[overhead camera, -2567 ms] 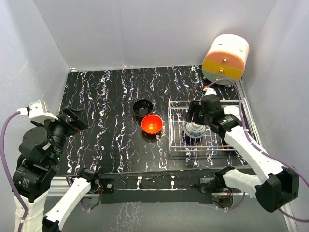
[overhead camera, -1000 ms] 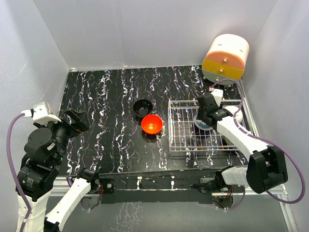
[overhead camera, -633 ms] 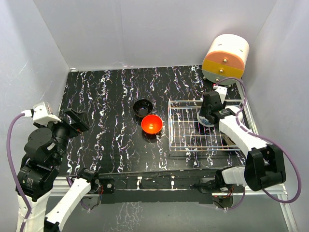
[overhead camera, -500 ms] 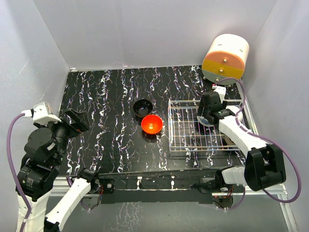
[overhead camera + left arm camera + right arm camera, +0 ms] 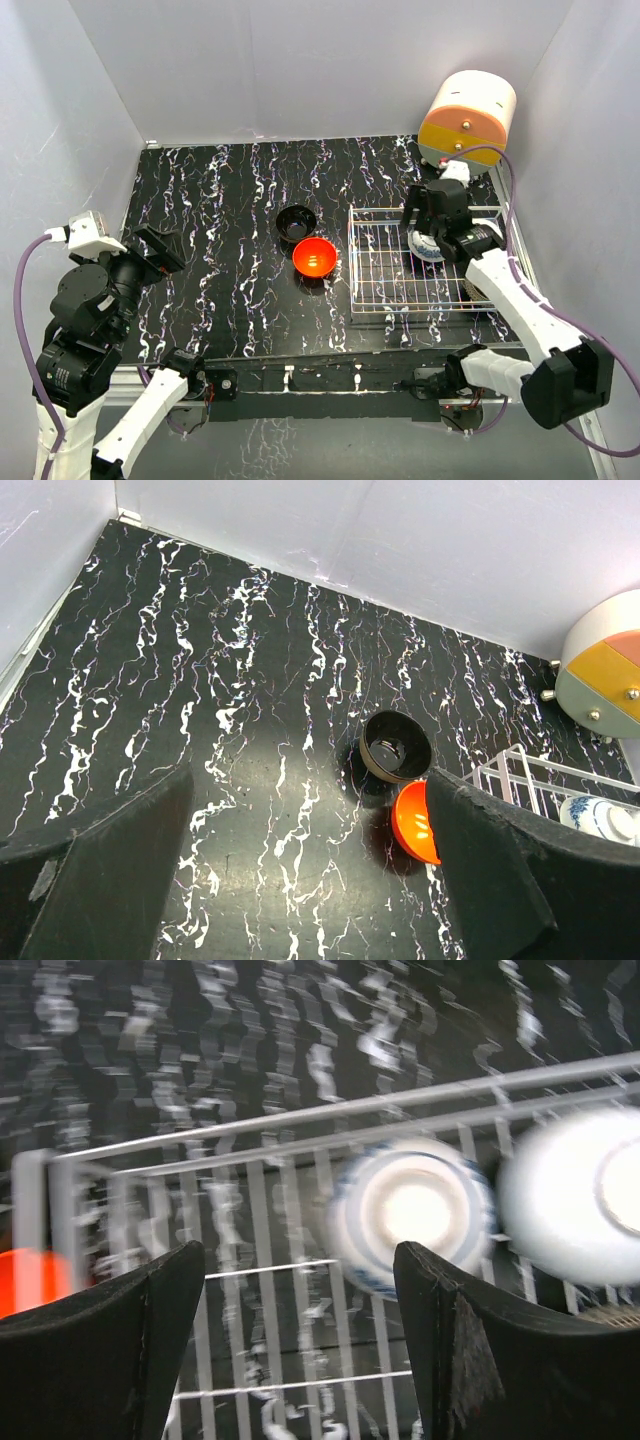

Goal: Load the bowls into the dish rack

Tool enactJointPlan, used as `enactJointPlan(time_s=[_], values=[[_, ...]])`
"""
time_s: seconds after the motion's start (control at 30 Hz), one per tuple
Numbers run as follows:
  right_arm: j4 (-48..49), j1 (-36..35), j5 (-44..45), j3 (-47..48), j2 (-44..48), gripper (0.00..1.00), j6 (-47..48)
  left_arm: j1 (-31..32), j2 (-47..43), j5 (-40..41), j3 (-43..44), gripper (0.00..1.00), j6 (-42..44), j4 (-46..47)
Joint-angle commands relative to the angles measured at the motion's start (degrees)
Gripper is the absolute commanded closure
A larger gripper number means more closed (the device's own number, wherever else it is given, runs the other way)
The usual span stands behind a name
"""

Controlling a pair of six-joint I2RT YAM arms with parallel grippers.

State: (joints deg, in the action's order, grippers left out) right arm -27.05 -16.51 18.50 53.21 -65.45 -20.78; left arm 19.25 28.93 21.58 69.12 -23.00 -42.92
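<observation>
We see the right end effector (image 5: 432, 214) above the shallow silver wire dish rack (image 5: 380, 285), its fingers spread and holding nothing. Under it the blue-and-white patterned bowl (image 5: 415, 1215) lies in the rack, just beside the white bowl (image 5: 575, 1195). The glossy black bowl (image 5: 296, 222) and the bright red-orange bowl (image 5: 314, 256) stand on the black marbled desk (image 5: 220, 220), left of the rack. The left end effector (image 5: 305, 780) is released too.

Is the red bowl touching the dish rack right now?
Apart. The top view shows a strip of bare dark table between the red bowl and the left edge of the dish rack.
</observation>
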Motion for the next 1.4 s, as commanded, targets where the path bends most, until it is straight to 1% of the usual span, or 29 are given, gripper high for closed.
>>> enactJointPlan(time_s=[0.0, 0.13, 0.17, 0.23, 0.3, 0.37, 0.7, 0.97, 1.0, 1.1, 1.3, 1.37], values=[[-2.51, -11.17, -2.24, 8.96, 1.65, 0.21, 1.21, 0.18, 0.87, 0.29, 0.33, 0.03, 0.15, 0.33], [-2.15, -23.12, -3.63, 15.36, -2.78, 0.21, 1.87, 0.18, 1.10, 0.36, 1.40, 0.03, 0.15, 0.25], [-2.13, -26.90, -3.38, 17.20, -4.68, 0.21, 2.33, 0.20, 1.27, 0.39, 1.82, 0.03, 0.15, 0.14], [-1.93, -31.86, -2.92, 20.85, -9.91, 0.21, 3.74, 0.20, 1.37, 0.43, 2.78, 0.03, 0.24, -0.31], [-0.95, -35.35, -2.38, 23.58, -14.22, 0.21, 4.93, 0.18, 1.28, 0.65, 3.42, 0.03, 0.24, -0.90], [0.35, -37.16, -2.55, 25.13, -17.96, 0.21, 5.45, 0.18, 0.80, 1.09, 3.85, 0.03, 0.24, -1.54], [1.44, -39.52, -3.19, 27.35, -36.20, 0.25, 6.05, 0.19, -1.54, 3.54, 4.45, 0.03, 0.42, -4.72], [5.58, -40.17, -1.16, 26.53, -42.39, 0.31, 7.47, 0.18, -2.19, 4.12, 3.57, 0.03, 0.50, -5.24], [5.84, -40.18, -1.04, 26.58, -43.01, 0.32, 7.73, 0.23, -2.21, 4.16, 3.56, 0.03, 0.55, -5.31], [6.19, -40.17, -0.40, 26.86, -44.51, 0.43, 7.94, 0.18, -2.44, 4.66, 3.65, 0.03, 0.68, -5.66], [6.98, -40.17, 0.21, 26.37, -46.72, 0.51, 8.31, 0.18, -2.90, 5.13, 3.82, 0.03, 0.90, -6.38], [7.25, -40.26, 0.30, 26.00, -46.71, 0.59, 7.92, 0.19, -3.04, 5.30, 3.82, 0.03, 0.94, -6.48]])
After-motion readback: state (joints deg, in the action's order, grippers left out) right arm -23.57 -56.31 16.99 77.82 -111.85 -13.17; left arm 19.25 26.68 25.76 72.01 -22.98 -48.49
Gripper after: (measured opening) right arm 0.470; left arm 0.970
